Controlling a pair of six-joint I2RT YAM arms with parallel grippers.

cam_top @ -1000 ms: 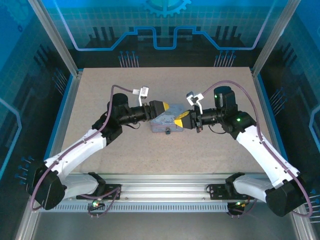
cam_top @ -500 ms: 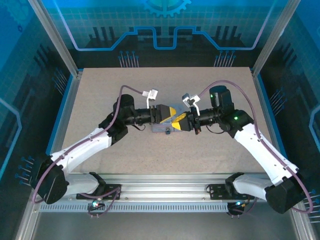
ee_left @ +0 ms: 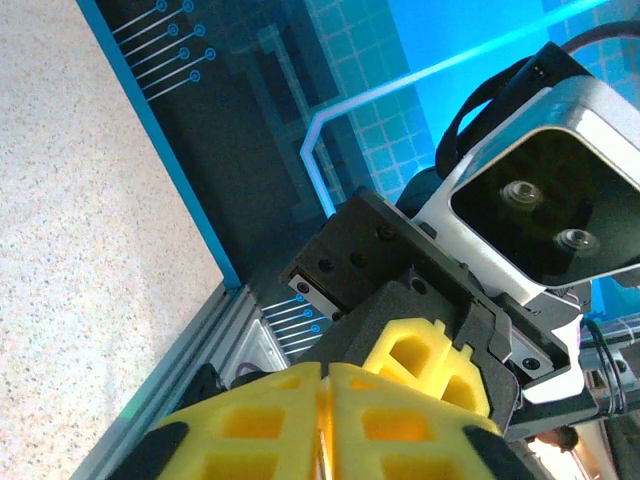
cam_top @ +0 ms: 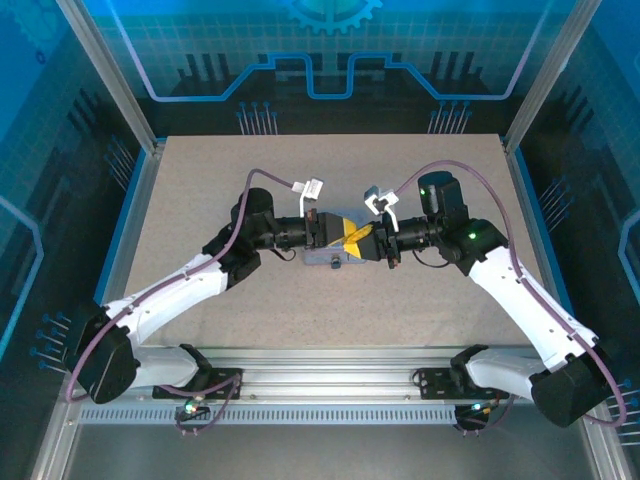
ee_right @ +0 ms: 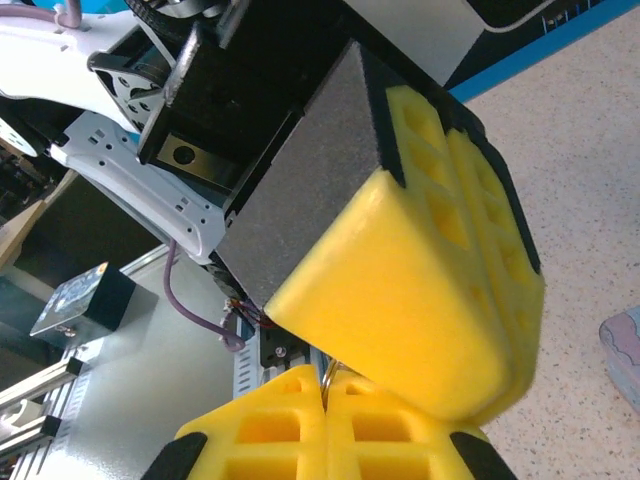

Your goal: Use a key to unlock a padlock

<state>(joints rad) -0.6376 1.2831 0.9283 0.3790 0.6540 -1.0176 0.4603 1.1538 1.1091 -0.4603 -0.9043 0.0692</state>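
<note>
Over the pale tin box [cam_top: 320, 258] my two grippers meet tip to tip. The left gripper [cam_top: 338, 236] [ee_left: 325, 378] is shut, and a thin metal sliver, apparently the key [ee_left: 326, 446], shows in the seam between its yellow pads. The right gripper [cam_top: 360, 243] [ee_right: 325, 388] is shut too, with a thin wire loop of the key [ee_right: 331, 372] sticking out of its seam. The left one's yellow finger [ee_right: 420, 300] presses right over that loop. A small dark lump at the box's front, likely the padlock [cam_top: 335, 266], sits below them.
The speckled table [cam_top: 200, 200] has aluminium rails on both sides and a blue-lit back wall. Purple cables arch over both wrists. A corner of the tin box [ee_right: 624, 345] lies at the right edge of the right wrist view.
The left arm moved right until its fingers met the right gripper, then the left jaws closed from open. The right gripper stayed shut and shifted slightly left.
</note>
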